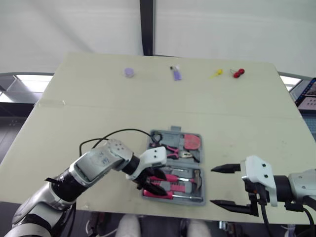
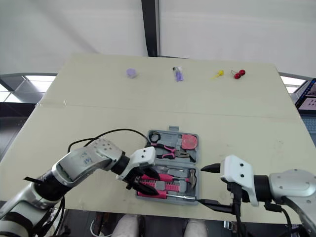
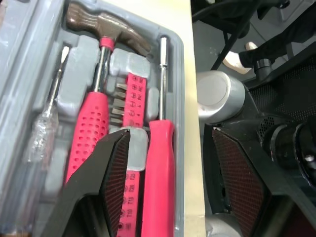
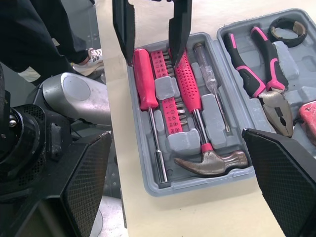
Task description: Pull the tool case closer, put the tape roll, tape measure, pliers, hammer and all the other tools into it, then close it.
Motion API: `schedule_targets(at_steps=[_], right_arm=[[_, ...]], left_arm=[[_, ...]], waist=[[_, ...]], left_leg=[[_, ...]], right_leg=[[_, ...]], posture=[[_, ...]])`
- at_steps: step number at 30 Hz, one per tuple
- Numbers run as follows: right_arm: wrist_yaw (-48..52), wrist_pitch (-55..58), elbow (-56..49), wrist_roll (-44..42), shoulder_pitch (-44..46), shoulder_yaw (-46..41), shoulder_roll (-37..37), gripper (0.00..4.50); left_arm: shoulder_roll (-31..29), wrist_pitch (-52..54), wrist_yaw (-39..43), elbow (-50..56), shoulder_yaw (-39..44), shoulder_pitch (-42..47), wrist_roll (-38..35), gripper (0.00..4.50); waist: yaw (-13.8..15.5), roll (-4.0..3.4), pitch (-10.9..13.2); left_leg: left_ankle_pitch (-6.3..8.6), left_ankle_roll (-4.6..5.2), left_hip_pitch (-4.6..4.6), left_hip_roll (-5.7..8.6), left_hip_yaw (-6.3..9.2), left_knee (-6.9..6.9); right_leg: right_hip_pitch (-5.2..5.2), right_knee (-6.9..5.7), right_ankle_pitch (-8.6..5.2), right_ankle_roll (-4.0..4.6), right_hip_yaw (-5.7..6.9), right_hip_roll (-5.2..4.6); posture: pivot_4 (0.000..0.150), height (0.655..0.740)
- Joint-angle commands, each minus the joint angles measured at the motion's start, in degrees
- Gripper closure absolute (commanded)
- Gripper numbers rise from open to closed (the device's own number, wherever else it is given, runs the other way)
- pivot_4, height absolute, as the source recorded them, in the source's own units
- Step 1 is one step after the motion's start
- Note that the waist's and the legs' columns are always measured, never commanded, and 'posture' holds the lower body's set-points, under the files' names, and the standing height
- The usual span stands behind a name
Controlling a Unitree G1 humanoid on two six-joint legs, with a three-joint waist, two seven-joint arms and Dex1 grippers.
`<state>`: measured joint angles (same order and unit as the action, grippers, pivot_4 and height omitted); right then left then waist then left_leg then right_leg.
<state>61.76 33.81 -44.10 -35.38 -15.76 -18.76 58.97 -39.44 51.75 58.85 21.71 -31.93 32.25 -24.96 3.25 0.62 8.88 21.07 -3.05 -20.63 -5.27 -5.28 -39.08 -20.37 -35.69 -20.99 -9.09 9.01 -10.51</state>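
Your left arm reaches in, bent at the wrist, its left gripper tilted down into the open tool case at the worktop's near edge. The jaws are apart, astride the screwdriver handle. Your right gripper hovers, tilted down, just beside the case, jaws apart.

From my head, my left gripper covers the left end of the near half of the tool case, so parts of the handles of the hammer and the screwdriver are lost beneath it; along the far edge of the table, a lilac thing, a purple one, a yellow one and a red one are too small for me to name; in my right wrist view the tape measure is cut off by the picture's edge and my own finger; in my left wrist view the case runs past the picture's edges.
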Motion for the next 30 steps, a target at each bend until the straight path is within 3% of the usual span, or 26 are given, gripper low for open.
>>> schedule_targets(at_steps=[1,3,5,10,22,30], right_arm=[[1.1,-0.1,0.0,-1.1,0.7,-1.6,0.9,0.00],[1.2,0.0,0.4,-1.0,1.0,-1.3,1.1,0.00],[1.2,0.1,0.8,-1.0,1.6,-1.1,1.4,0.00],[1.3,0.1,1.2,-0.9,1.7,-1.2,1.6,0.00],[0.9,0.1,1.3,-0.7,1.8,-1.0,1.4,0.00],[1.0,0.3,1.0,-0.8,1.2,-1.6,1.3,0.00]], left_arm=[[0.5,-10.5,3.6,0.1,3.8,-4.2,-0.4,1.65],[1.9,-19.5,4.7,-2.2,5.2,-8.2,1.1,1.65],[3.4,-27.3,4.1,-5.0,5.9,-11.2,3.7,2.18],[5.5,-35.0,3.5,-11.2,5.7,-14.2,8.4,4.47],[7.3,-38.7,4.8,-16.7,2.7,-15.4,15.6,4.47],[8.8,-37.6,6.0,-15.9,2.8,-15.3,16.0,4.47]], waist=[[-0.1,-0.01,0.0],[-0.1,-0.04,0.0],[-0.1,-0.04,0.0],[-0.1,-0.04,0.0],[-0.2,-0.04,0.0],[-0.2,-0.04,0.0]], left_leg=[[0.00,0.00,0.00,0.00,0.00,0.01],[0.00,0.00,0.00,0.00,0.01,0.02],[0.00,0.00,0.01,0.00,0.00,0.01],[0.00,0.00,0.01,0.00,0.00,0.01],[0.00,0.00,0.02,0.00,-0.01,0.01],[0.00,0.00,0.02,0.00,0.00,0.01]], right_leg=[[0.00,0.00,0.00,0.00,0.00,0.00],[0.00,0.00,0.00,0.00,0.01,0.00],[0.00,0.00,0.00,0.00,0.01,0.00],[0.00,-0.01,0.00,0.00,0.02,0.00],[0.00,-0.03,0.00,0.00,0.03,0.00],[0.00,-0.04,0.00,0.00,0.03,0.00]], posture=[[0.150,0.7400],[0.150,0.7400],[0.150,0.7400],[0.150,0.7400],[0.150,0.7400],[0.150,0.7400]])
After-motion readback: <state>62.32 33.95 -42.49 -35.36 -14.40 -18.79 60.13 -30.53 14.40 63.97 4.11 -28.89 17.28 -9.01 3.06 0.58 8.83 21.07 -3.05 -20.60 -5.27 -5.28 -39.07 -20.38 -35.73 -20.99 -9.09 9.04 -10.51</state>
